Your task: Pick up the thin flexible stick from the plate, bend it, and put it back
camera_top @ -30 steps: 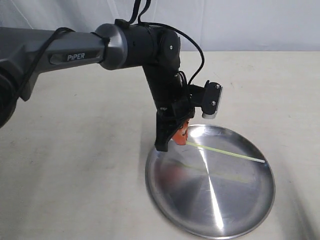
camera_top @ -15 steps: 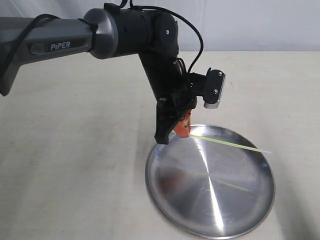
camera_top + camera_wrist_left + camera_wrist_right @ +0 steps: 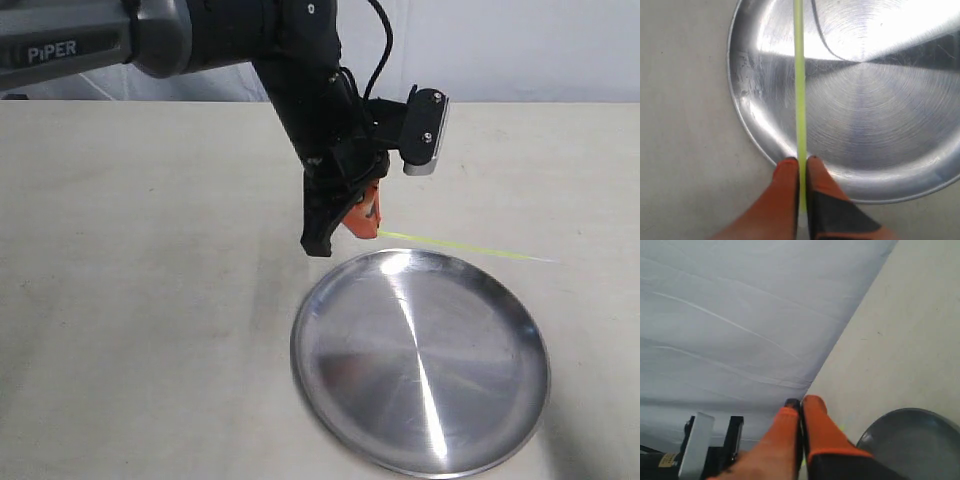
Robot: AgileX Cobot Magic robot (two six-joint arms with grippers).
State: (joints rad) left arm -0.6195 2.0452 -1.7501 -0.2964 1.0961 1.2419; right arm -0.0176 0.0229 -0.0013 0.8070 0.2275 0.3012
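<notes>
The thin flexible stick point(image 3: 470, 247) is a straight yellow-green rod, held level in the air above the far rim of the plate point(image 3: 420, 400). My left gripper point(image 3: 368, 228) is shut on its left end, orange fingers pinching it. In the left wrist view the stick point(image 3: 799, 75) runs straight out from between the closed fingertips of the left gripper point(image 3: 801, 161) across the shiny silver plate point(image 3: 880, 100). The right gripper point(image 3: 801, 402) shows only in its own wrist view, shut with nothing in it, and part of the plate point(image 3: 910, 440) lies below it.
A beige table top point(image 3: 150, 300) carries the plate near its front right. A pale cloth backdrop point(image 3: 740, 315) hangs behind the table. The left arm's black links and wrist camera point(image 3: 425, 135) stand over the plate's far left edge.
The left gripper has risen with the stick. The stick's far end has left the plate, and the whole rod now hangs in the air.
</notes>
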